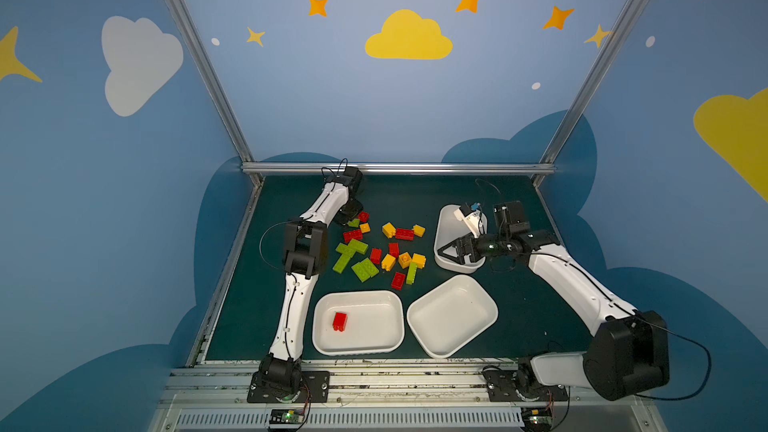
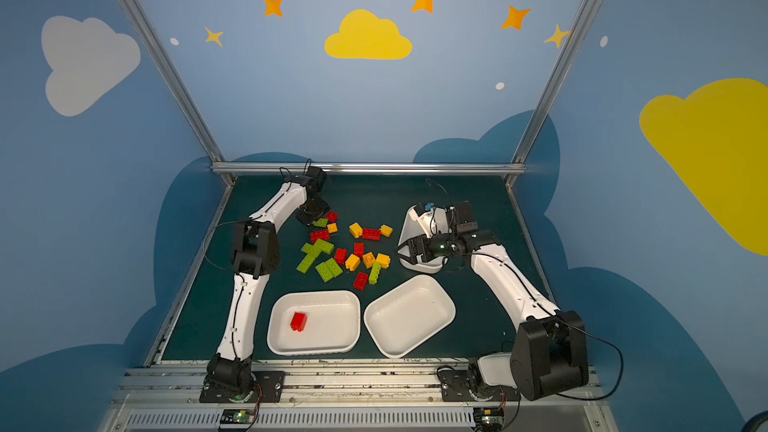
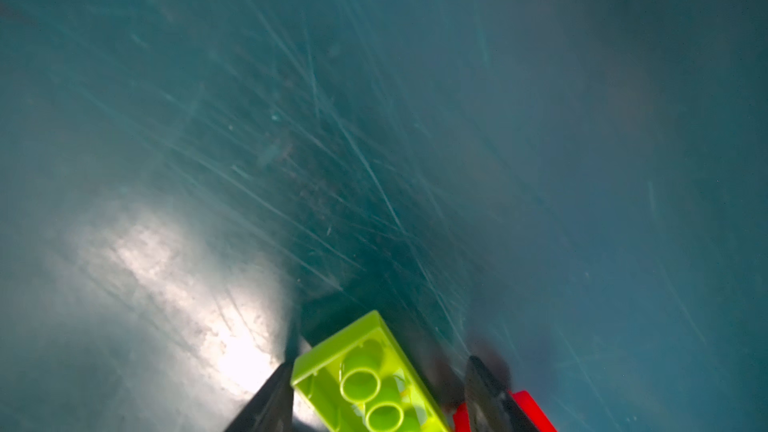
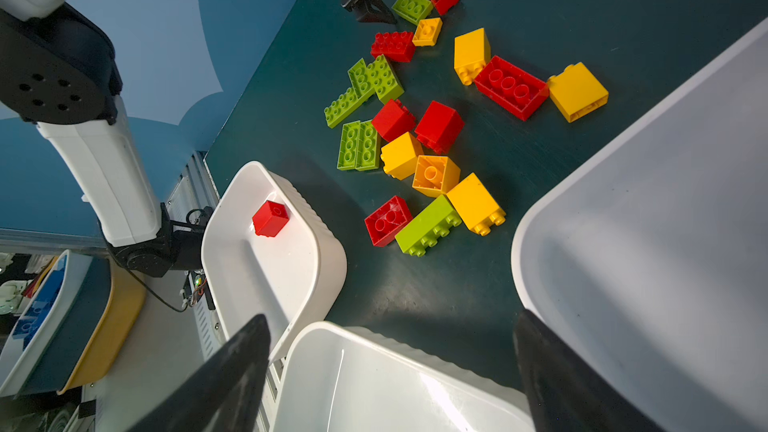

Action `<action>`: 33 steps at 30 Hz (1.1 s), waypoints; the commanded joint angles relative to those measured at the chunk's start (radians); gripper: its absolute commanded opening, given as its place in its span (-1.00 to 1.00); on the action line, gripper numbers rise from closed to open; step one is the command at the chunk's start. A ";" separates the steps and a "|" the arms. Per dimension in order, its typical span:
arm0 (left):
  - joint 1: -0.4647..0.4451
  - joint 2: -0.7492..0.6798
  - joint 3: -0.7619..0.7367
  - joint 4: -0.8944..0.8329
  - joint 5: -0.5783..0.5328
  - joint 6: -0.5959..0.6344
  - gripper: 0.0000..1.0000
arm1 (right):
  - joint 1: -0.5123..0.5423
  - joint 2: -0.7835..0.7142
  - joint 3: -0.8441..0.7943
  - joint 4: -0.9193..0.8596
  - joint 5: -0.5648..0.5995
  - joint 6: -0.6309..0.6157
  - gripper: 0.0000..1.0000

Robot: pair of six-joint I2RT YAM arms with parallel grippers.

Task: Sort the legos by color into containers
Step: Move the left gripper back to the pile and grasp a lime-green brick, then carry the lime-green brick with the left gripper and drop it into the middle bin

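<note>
From my seat, the pile (image 1: 376,255) of red, green and yellow bricks sits mid-mat (image 1: 415,201), none stacked that I can tell. At its 10 o'clock edge the left gripper (image 3: 380,361) is down at the mat, straddling the green brick (image 3: 365,384), which lies underside up. The jaws are released. In the left wrist view one finger (image 3: 278,384) sits against the brick's corner and the other stands clear of it, so I have no grasp. The red square (image 1: 363,216) lies just beside the green brick, outside that clear finger.

The right gripper (image 1: 451,250) hangs over the far tray (image 1: 448,226) at 3 o'clock, its jaws spread wide with nothing between them.

The near tray (image 1: 374,328) lies at 6 o'clock and holds the lone red (image 1: 339,321). The middle tray (image 1: 453,317) sits just beside it at 5 o'clock, turned at an angle and showing no bricks. In the far tray I see no bricks either, though the arm covers part of it.
</note>
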 commanded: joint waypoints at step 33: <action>-0.017 -0.053 0.118 -0.154 -0.103 0.233 -0.44 | -0.025 -0.024 0.074 -0.034 -0.097 0.022 0.79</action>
